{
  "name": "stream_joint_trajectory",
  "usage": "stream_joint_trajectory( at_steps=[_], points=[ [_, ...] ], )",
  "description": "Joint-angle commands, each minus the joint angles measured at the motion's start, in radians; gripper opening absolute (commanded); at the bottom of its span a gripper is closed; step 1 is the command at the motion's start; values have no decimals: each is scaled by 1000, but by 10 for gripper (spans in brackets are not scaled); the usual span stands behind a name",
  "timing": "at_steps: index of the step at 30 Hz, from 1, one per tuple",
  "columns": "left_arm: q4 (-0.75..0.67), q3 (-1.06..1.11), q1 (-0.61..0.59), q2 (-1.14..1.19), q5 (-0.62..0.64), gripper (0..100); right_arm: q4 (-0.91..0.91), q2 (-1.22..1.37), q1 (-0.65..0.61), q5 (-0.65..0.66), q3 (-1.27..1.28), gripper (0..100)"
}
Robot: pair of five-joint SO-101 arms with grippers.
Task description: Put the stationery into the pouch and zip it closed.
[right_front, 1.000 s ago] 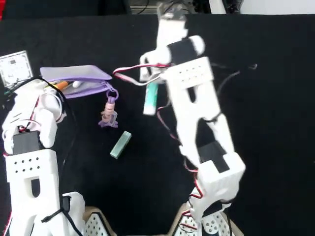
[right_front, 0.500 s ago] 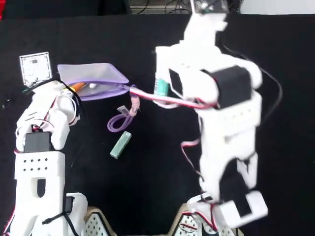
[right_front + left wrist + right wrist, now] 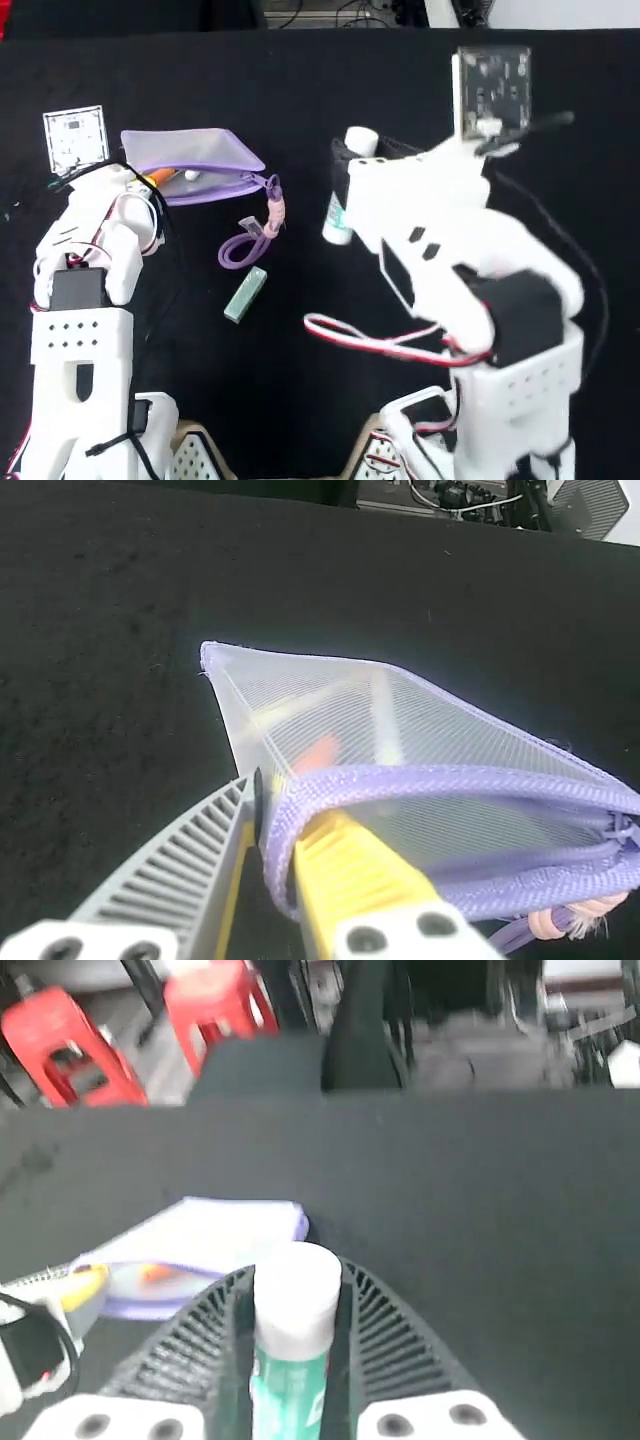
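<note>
Your left gripper (image 3: 268,798) pinches the purple pouch (image 3: 400,740) at its rim; your right gripper (image 3: 294,1285) clamps a glue stick (image 3: 292,1355) nearby

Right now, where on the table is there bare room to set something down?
Bare cloth runs along the far edge behind the pouch, and on the near side of the green eraser. Crowded around the pouch mouth: left hand, strap; the right hand holding the glue stick is up off to the right.

Bare table (image 3: 300,110) lies between pouch (image 3: 195,152) and glue stick (image 3: 336,218), strap (image 3: 240,250) nearby.
</note>
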Motion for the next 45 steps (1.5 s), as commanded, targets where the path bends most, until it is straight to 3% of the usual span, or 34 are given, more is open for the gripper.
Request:
stream_joint_trajectory(
  at_steps=[1, 6, 13, 20, 36, 45],
  points=[
    [0, -12, 18, -26, 9, 30, -209, -128, -11, 11, 162, 12],
    [-5, -12, 19, -23, 9, 30, -384, -196, -173, 103, 305, 12],
    [-5, -12, 18, -25, 9, 30, -732, -220, -327, 115, 536, 12],
    [-5, -12, 18, -25, 9, 30, -1059, -222, -327, 115, 731, 11],
    [-5, -12, 18, -25, 9, 30, -1545, -203, -327, 117, 1024, 11],
    [-5, -12, 18, -23, 9, 30, -1769, 58, -324, 117, 1024, 11]
  ],
)
